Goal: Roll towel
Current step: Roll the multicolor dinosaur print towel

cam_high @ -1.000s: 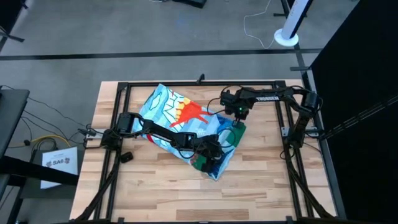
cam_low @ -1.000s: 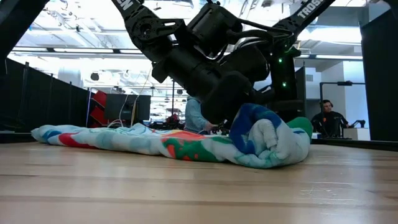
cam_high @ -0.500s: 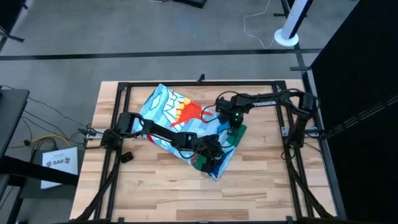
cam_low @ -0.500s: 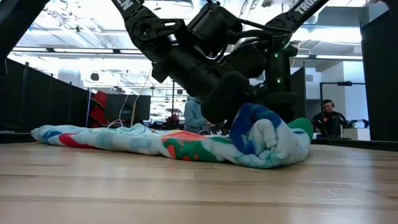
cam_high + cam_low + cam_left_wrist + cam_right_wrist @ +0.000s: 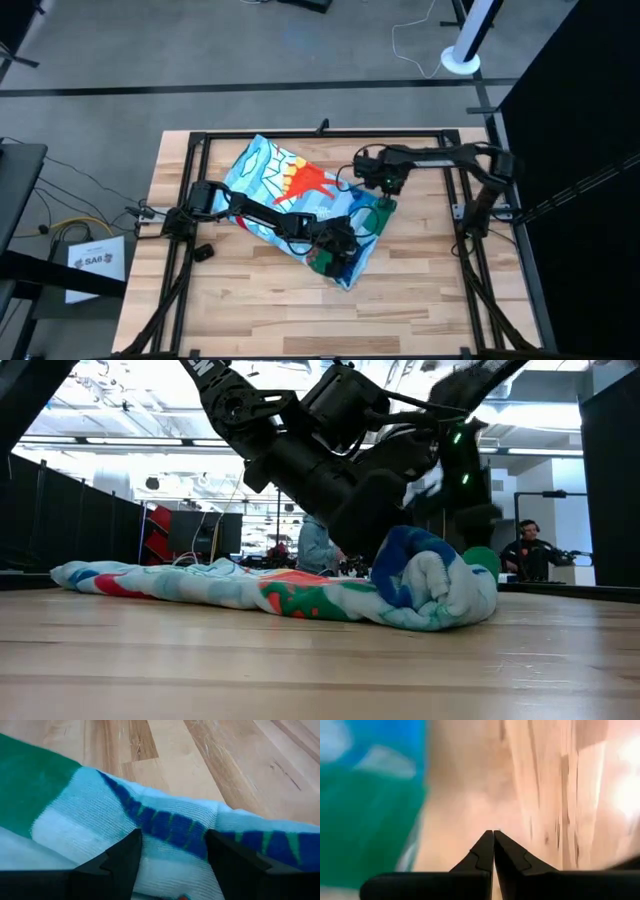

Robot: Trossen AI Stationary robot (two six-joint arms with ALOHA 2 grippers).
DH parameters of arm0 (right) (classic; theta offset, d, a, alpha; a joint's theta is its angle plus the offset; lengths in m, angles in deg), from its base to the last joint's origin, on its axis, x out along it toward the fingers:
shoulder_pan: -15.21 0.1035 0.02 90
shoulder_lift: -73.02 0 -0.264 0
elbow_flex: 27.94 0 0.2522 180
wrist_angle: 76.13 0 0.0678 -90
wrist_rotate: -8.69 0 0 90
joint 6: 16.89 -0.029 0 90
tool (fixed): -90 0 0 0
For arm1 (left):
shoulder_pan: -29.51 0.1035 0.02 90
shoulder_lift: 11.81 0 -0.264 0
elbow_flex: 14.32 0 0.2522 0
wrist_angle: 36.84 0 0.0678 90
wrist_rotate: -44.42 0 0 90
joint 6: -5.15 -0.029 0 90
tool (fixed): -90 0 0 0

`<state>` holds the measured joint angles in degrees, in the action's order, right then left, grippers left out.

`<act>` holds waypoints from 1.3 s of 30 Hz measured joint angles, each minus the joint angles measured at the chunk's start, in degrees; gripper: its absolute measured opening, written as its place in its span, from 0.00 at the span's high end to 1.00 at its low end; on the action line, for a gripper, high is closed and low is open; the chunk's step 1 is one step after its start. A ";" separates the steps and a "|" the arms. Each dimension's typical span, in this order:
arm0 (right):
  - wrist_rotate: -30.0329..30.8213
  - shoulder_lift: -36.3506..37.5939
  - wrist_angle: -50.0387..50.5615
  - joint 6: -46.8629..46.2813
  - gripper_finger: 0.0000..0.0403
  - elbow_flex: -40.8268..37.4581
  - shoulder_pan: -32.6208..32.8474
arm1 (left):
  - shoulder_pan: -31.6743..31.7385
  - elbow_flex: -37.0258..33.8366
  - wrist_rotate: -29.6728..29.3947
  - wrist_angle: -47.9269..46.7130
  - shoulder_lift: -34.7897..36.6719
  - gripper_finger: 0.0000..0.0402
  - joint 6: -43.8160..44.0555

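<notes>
The towel [image 5: 290,185] lies on the wooden table, flat at the far left and bunched into a roll [image 5: 430,585] at its near right end. My left gripper [image 5: 338,252] reaches down onto that roll, and its fingers [image 5: 125,857] stand on either side of a light-blue and dark-blue fold. My right gripper [image 5: 385,182] hovers shut by the towel's green corner [image 5: 378,212], with bare wood under its tips [image 5: 493,845]. It touches nothing. My left gripper holds the rolled end of the towel, with a thick light-blue fold crossed by a dark-blue band [image 5: 170,827] filling the gap between its two fingers. It comes slanting down from the table's left. The roll rests on the table and is not lifted.
A black metal frame [image 5: 320,133] runs round the work area. Bare wood [image 5: 300,320] lies between the towel and the table's near edge. Beyond the table a person [image 5: 525,550] sits at the right and another [image 5: 315,545] shows behind the arms.
My right gripper dipped toward the towel's green corner, a little toward the table's left and near edge. It has since drawn back up toward the far right and is still moving. My left gripper and the roll have kept still.
</notes>
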<state>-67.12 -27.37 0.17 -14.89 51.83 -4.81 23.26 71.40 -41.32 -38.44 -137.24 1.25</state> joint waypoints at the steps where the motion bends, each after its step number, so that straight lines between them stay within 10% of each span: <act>1: 0.01 2.67 -0.34 -0.82 1.00 -0.81 1.36 | 0.02 0.00 -0.02 -0.20 0.00 0.47 0.87; 6: -0.12 19.34 -13.59 -6.81 1.00 -9.59 13.18 | 0.06 0.02 -0.11 -0.68 0.02 0.47 3.38; 13: -0.04 32.02 -56.29 -17.94 1.00 -32.89 30.71 | 0.06 0.02 -0.15 -0.31 0.02 0.47 6.36; 21: 14.47 19.83 -84.80 -23.01 1.00 -42.04 37.90 | 0.06 -0.01 -0.40 0.13 0.00 0.47 9.02; 39: 28.77 3.16 -98.28 -26.18 0.66 -40.71 42.14 | 0.04 -0.09 -1.74 0.33 -0.02 0.47 8.90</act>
<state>-38.35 -24.21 -98.11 -41.07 11.12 37.33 23.30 71.32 -43.07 -38.11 -137.26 10.14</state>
